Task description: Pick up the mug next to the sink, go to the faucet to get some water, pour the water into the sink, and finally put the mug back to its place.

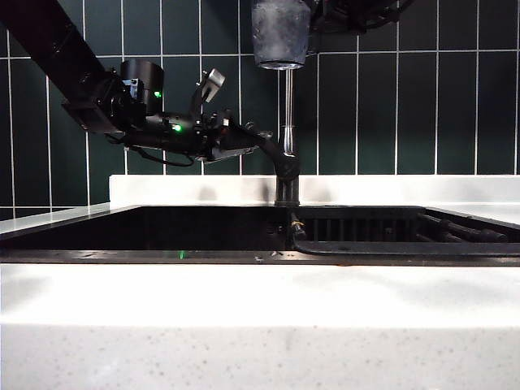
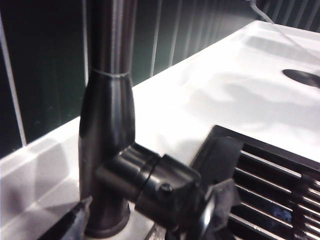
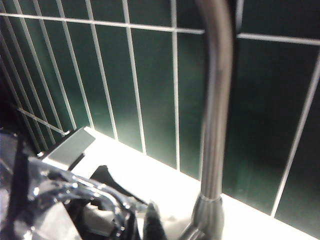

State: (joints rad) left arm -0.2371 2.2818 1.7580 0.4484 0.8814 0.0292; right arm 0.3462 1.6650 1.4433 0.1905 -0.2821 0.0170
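Exterior view: right jaws (image 1: 313, 16) clamp faceted glass mug (image 1: 280, 34) in front of faucet (image 1: 287, 122); left jaws' (image 1: 262, 140) state unclear.

Behind my left gripper (image 1: 258, 138) I've just got the dark green tile wall (image 1: 406, 114) with pale grout lines. Below the gripper there's white speckled countertop (image 1: 244, 325), with a low white ledge (image 1: 187, 188) along the wall. Out past the gripper there's a dark round hole (image 2: 302, 76) in the counter.

Nothing to read here — no label, brand, number or sign shows on the faucet (image 1: 286, 154), the sink (image 1: 162, 231) or the dark tiles (image 1: 406, 106). Every surface stays wordless — all three views.
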